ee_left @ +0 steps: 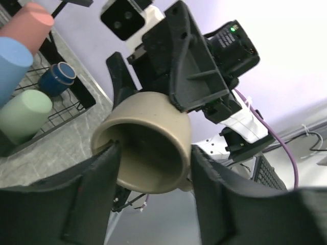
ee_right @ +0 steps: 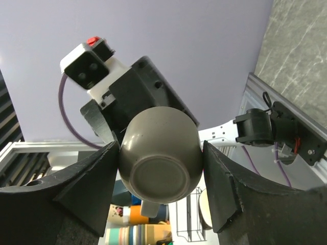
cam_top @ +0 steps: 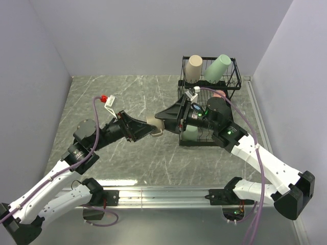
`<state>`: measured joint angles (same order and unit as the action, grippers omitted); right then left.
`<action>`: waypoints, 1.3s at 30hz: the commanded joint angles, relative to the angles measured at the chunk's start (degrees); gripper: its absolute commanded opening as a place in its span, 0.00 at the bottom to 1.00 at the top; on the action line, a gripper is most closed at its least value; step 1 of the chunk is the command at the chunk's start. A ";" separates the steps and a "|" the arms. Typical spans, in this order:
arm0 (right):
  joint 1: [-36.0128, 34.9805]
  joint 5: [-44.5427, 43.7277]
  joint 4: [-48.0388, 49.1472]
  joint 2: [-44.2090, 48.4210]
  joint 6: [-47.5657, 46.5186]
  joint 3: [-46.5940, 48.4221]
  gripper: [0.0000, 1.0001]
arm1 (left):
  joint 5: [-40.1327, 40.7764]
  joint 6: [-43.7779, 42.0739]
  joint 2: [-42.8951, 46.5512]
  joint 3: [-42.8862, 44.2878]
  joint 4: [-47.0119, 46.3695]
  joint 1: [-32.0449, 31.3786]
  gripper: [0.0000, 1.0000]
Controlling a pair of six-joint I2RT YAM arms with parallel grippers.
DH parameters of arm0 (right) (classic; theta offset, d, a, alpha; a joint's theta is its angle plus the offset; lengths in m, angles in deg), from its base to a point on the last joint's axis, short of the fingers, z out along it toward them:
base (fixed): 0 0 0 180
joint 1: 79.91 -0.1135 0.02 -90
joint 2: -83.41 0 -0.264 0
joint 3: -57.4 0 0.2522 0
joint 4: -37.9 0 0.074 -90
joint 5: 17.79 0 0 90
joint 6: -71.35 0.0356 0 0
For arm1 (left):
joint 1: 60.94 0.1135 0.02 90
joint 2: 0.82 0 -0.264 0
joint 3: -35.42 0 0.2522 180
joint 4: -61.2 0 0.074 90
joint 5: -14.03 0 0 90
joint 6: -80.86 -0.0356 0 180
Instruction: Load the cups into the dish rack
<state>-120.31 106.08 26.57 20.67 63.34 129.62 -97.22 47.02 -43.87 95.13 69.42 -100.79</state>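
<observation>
An olive-tan mug [cam_top: 155,127] hangs in the air between the two arms, left of the dish rack [cam_top: 236,76]. My right gripper [ee_right: 161,146] is shut on the mug [ee_right: 159,155], with its fingers pressed to both sides and the mug's base facing the camera. My left gripper [ee_left: 155,148] is open. Its fingers flank the mug's [ee_left: 153,122] rim loosely. In the rack's top tier stand a beige tumbler [cam_top: 194,67] and a pale green one [cam_top: 218,67]. The left wrist view also shows pink [ee_left: 28,25], blue [ee_left: 13,61] and green [ee_left: 25,115] tumblers and a navy mug [ee_left: 59,77].
The rack stands at the back right, against the right wall's metal rail [cam_top: 255,112]. My right arm [cam_top: 240,143] lies across the rack's front. Grey marble tabletop [cam_top: 102,97] stretches to the left, and walls close it in on three sides.
</observation>
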 commanded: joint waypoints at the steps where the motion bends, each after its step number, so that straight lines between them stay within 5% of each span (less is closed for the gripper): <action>1: -2.22 5.33 6.27 3.94 0.71 0.78 0.00 | 7.10 -2.02 -0.37 1.07 5.37 0.66 0.64; 9: -1.26 4.81 2.93 5.96 -1.22 -0.62 0.00 | 9.82 -2.37 2.09 1.15 10.28 0.74 0.89; 24: 2.43 4.02 -3.29 9.03 -3.76 -2.03 0.00 | 9.74 -2.10 3.14 0.27 10.63 0.74 0.86; 32: 20.33 9.19 -17.01 14.75 -12.10 -4.49 0.00 | 15.18 -3.69 6.22 3.26 17.13 0.74 0.88; 39: 31.41 10.96 -39.30 13.27 -27.22 -0.37 0.00 | 17.83 -5.01 8.94 4.67 22.15 0.75 0.87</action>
<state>-92.45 114.06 -1.25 34.53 45.60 125.55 -81.31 43.83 -35.96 97.25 89.60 -100.31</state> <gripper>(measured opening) 0.676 0.875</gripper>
